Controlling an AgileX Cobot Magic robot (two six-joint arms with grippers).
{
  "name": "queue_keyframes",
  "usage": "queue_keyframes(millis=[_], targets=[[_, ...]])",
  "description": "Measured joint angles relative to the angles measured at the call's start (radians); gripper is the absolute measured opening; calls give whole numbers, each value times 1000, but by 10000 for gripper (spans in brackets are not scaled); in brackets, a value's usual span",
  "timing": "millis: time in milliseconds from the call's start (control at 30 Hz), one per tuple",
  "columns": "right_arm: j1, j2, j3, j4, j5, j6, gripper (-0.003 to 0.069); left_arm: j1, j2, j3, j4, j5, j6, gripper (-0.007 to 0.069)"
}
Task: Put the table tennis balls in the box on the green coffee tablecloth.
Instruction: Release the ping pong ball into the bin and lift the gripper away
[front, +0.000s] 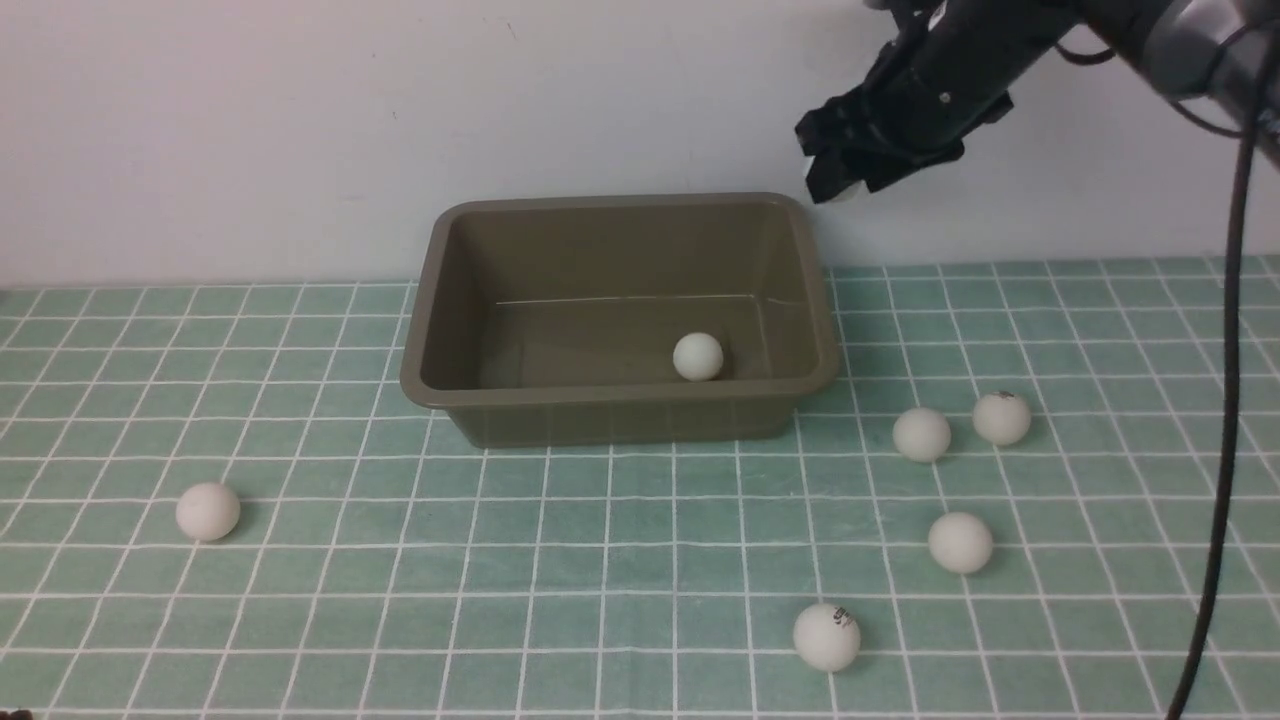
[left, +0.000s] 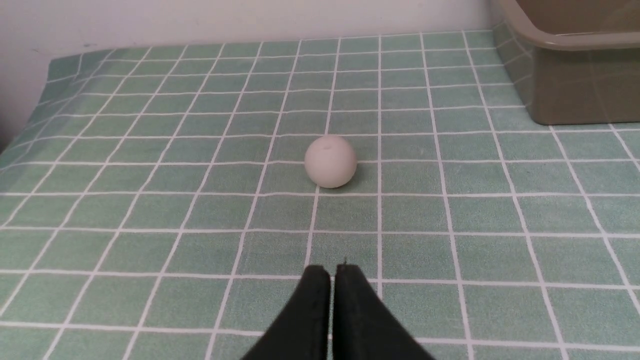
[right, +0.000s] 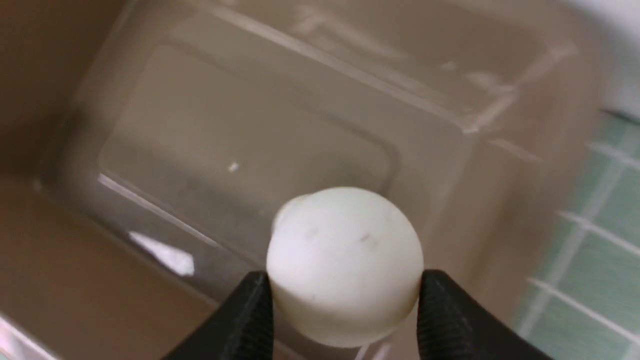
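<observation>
The olive-brown box (front: 600, 396) stands at the back middle of the green coffee tablecloth (front: 600, 560), with one table tennis ball (front: 697, 356) inside it. Several more white balls lie on the cloth: one at the left (front: 208, 511), the others at the right (front: 921, 434) (front: 1001, 417) (front: 960, 542) (front: 826, 636). My right gripper (front: 840, 185) hangs above the box's far right corner, shut on a ball (right: 345, 265) over the box's inside (right: 240, 130). My left gripper (left: 332, 272) is shut and empty, low over the cloth, short of the left ball (left: 330, 161).
A pale wall runs right behind the box. A black cable (front: 1225, 400) hangs down at the far right of the front view. The cloth's edge (left: 30, 115) falls away beyond the left ball; the box's corner (left: 565, 85) shows in the left wrist view.
</observation>
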Motion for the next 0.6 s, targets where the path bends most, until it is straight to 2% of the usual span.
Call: queue_keyframes(millis=[233, 433, 600], targets=[[46, 49, 1, 3, 1, -36, 343, 0, 0, 0, 0, 0, 0, -4], [54, 45, 1, -6, 1, -35, 409, 0, 0, 0, 0, 0, 0, -4], [44, -53, 3, -156, 2, 15, 421, 0, 0, 0, 0, 0, 0, -4]])
